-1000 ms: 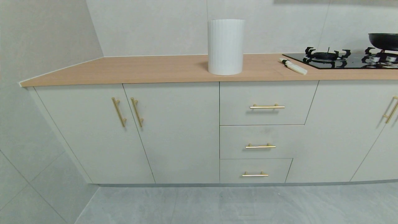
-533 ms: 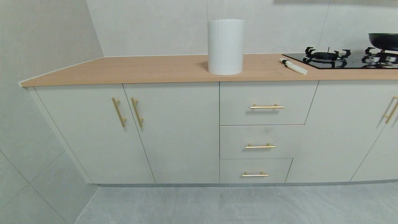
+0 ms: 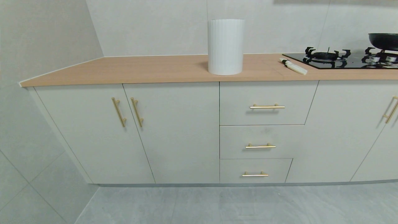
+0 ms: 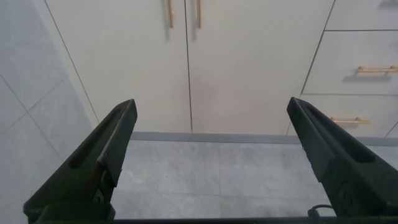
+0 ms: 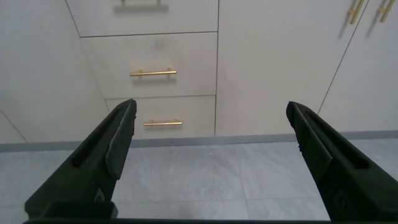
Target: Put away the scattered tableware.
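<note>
White canister (image 3: 225, 46), contents hidden, is seen on the tabletop (image 3: 140, 69) with a pale utensil (image 3: 293, 66) to its right; left pincer (image 4: 210, 103) and right pincer (image 5: 209, 104) are held released above the floor (image 4: 211, 174).

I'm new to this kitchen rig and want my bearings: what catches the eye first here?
A tall white ribbed canister stands upright on the wooden countertop. To its right a pale utensil lies flat beside the black gas hob, where a dark pan sits on the far-right burner. Closed drawers with gold handles sit below.

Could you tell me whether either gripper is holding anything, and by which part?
Nothing is held: the black left gripper and black right gripper both stand open, empty.
</note>
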